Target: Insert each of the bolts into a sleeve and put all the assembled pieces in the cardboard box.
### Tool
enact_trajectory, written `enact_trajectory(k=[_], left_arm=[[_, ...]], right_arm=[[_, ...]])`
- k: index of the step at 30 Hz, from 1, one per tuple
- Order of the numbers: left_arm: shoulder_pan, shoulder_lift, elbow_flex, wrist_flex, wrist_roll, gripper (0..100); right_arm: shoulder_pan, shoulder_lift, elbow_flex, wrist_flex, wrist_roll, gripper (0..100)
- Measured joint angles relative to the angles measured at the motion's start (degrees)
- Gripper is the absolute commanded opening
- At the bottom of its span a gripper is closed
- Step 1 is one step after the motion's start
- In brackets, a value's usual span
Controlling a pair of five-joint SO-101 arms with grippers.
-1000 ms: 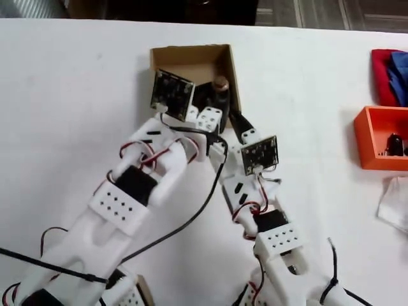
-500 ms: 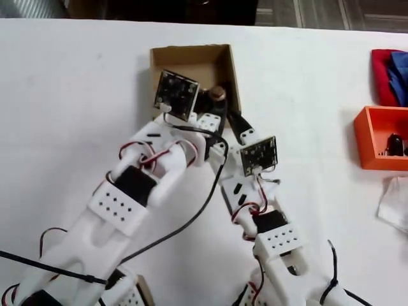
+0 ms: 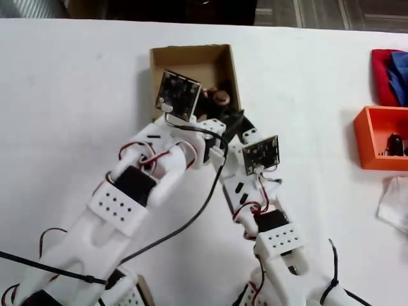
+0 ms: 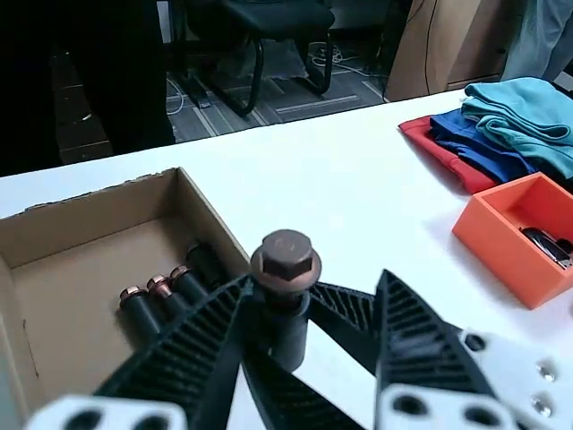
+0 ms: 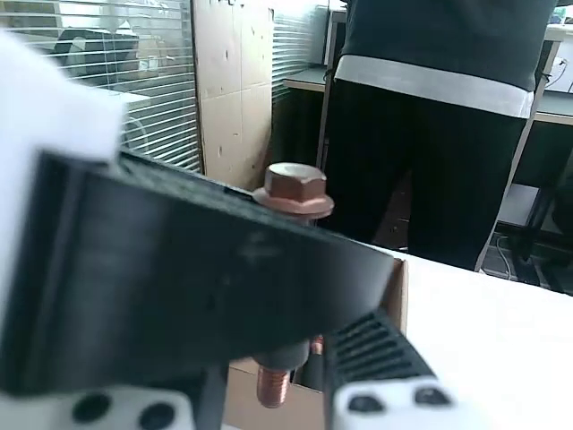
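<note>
Left end effector [image 4: 316, 279], right end effector [image 3: 228, 115], bolt [image 3: 221, 97] crowd box [image 3: 191, 56] at surface's [image 3: 76, 95] far edge; left side free. Bin [image 3: 373, 137], cloths [image 3: 389, 73] block right edge.

An office-like workroom is suggested: a black chair [image 4: 269, 31] on a fixed tubular frame is seen on the floor [image 4: 224, 107] beyond the white table [image 3: 76, 95], loose cables [image 4: 333, 55] are left beside it, and slatted window blinds [image 5: 152, 81] are seen near a desk [image 5: 309, 82]
</note>
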Motion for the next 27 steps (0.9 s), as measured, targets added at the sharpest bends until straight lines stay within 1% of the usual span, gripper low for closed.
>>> enact_trajectory(k=[10,17,19,20,21,22,23,24,25,27], left_arm=[[-4.9,-0.1,-0.1,-0.1,0.1,17],[-5.2,-0.7,-0.2,-0.1,0.0,16],[-6.2,-2.6,-0.8,-0.1,0.0,12],[-7.0,-3.9,-1.1,-0.1,0.0,8],[-8.4,-5.0,-1.3,-0.1,0.0,3],[-10.1,-6.2,-1.3,-0.1,0.0,2],[-12.3,-7.0,-1.3,-0.1,0.0,4],[-15.0,-8.0,-1.2,-0.1,0.0,4],[-18.1,-9.1,-0.5,-0.1,0.0,2],[-25.0,-11.4,2.3,-0.1,0.0,3]], right_arm=[[1.1,0.2,0.1,0.1,0.1,2.3],[1.2,0.2,0.1,0.1,0.1,2.3],[1.3,0.1,0.1,1.0,0.1,2.3],[1.5,0.1,0.1,2.1,0.1,2.2],[1.8,0.1,0.1,3.8,0.1,2.2],[2.1,0.1,-0.3,6.0,-0.1,2.2],[2.1,0.2,-1.5,8.8,-0.1,2.2],[2.1,0.2,-3.5,12.3,-0.1,2.2],[2.3,0.2,-6.2,16.4,-0.4,2.2],[3.3,0.2,-13.3,25.2,-2.5,2.2]])
